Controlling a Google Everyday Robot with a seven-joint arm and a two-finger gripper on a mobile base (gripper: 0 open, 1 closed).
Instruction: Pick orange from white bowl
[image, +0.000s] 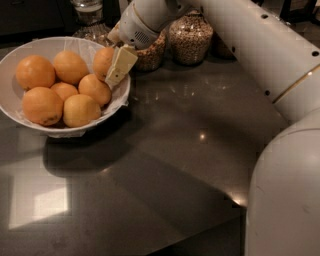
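At the right rim of the wide round white bowl (82, 46), my cream-coloured gripper (115, 72) lies against a deep-orange oval orange (102, 60); I cannot tell whether it grips.

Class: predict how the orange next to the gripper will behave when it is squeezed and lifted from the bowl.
The orange is round and smooth, so it may slip or roll when squeezed. It is packed against neighbouring oranges, which could shift once it leaves. The gripper hangs by the rim of the bowl, so lifting might nudge it.
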